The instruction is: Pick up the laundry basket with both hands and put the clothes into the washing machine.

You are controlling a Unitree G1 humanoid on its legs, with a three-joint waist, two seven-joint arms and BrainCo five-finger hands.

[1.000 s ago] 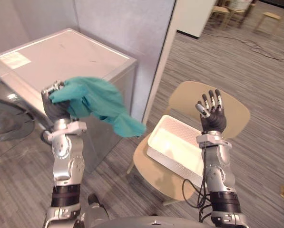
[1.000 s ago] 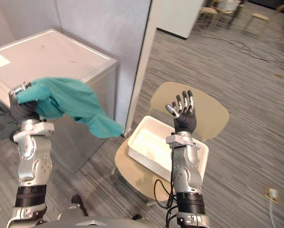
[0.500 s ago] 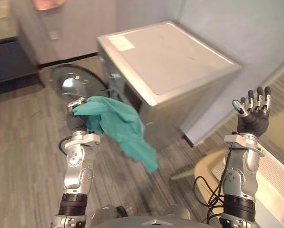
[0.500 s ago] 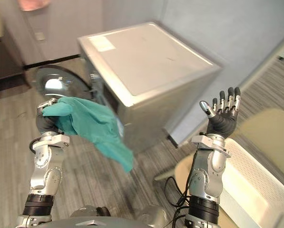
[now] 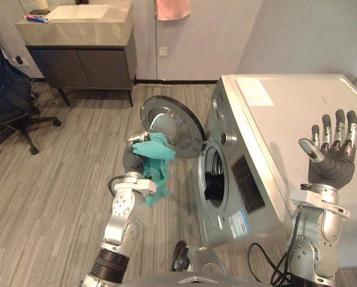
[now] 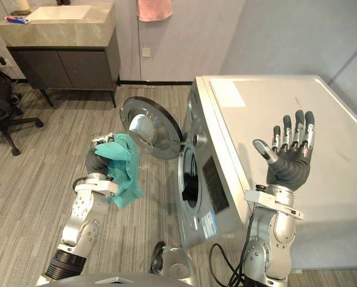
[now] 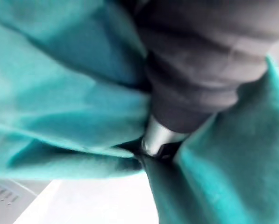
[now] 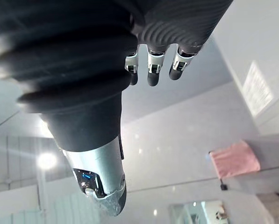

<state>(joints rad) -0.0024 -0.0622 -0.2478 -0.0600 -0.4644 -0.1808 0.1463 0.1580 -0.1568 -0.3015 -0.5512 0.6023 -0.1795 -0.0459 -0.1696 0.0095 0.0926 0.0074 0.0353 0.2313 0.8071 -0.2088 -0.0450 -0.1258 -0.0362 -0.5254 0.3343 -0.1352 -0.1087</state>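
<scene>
Now the left hand (image 5: 132,161) is clamped on a bunched teal cloth (image 5: 155,156). It's held up just beside the washing machine's (image 5: 286,131) open door (image 5: 172,124), w/ a tail of fabric hanging below the fist. The right hand (image 5: 330,156) is raised over the machine's top, fingers spread apart, holding nothing.

Step in hand looks like loading: the cloth has to go round the door's edge and into the drum opening (image 5: 214,178), where dark laundry (image 5: 213,188) already sits. Best way, prob.: bring the fist level w/ the opening & push well inside before letting go. That way the hanging tail doesn't catch on the rim or drop to the floor (image 5: 58,179).

The cloth is soft, limp and matte, w/ deep folds, so it'll likely drape & drag rather than slide. The door is round, glossy and domed. The machine body is boxy, smooth grey w/ a flat top. The floor is striped grey plank.
</scene>
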